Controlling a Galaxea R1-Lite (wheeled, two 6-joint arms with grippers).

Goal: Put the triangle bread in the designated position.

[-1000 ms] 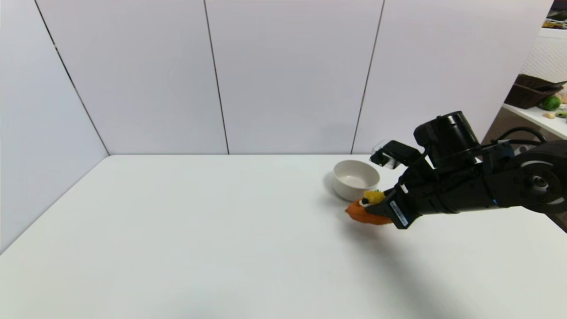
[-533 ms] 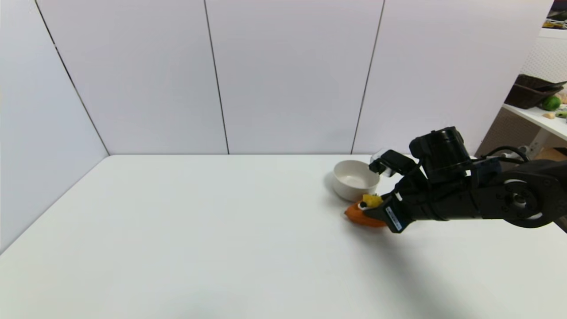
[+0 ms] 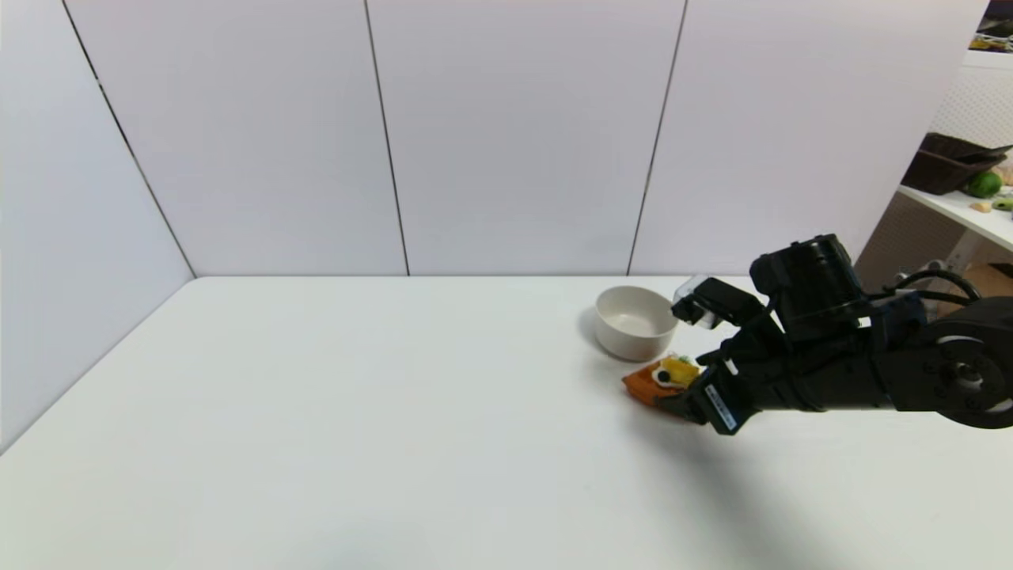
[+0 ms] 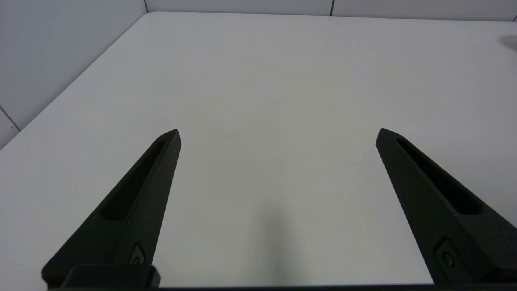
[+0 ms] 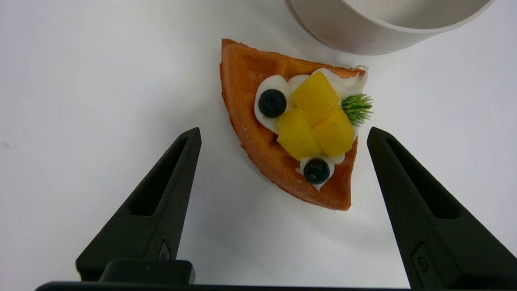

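The triangle bread (image 3: 661,378) (image 5: 246,93), an orange-brown wedge with white cream, yellow chunks, two black dots and a green sprig, lies flat on the white table (image 3: 396,412) just in front of the grey-white bowl (image 3: 635,321) (image 5: 383,24), close to it but apart. My right gripper (image 3: 687,389) (image 5: 284,130) is open, just on the near right side of the bread. Its fingers stand on either side of the wedge without touching it. My left gripper (image 4: 278,131) is open over bare table and is out of the head view.
White wall panels close the table at the back and left. Beyond the table's right side, a shelf carries a dark basket (image 3: 946,162) and a green fruit (image 3: 984,184). My right arm (image 3: 870,364) reaches in from the right.
My right gripper lowered the bread onto the table beside the bowl, opened and let it go.
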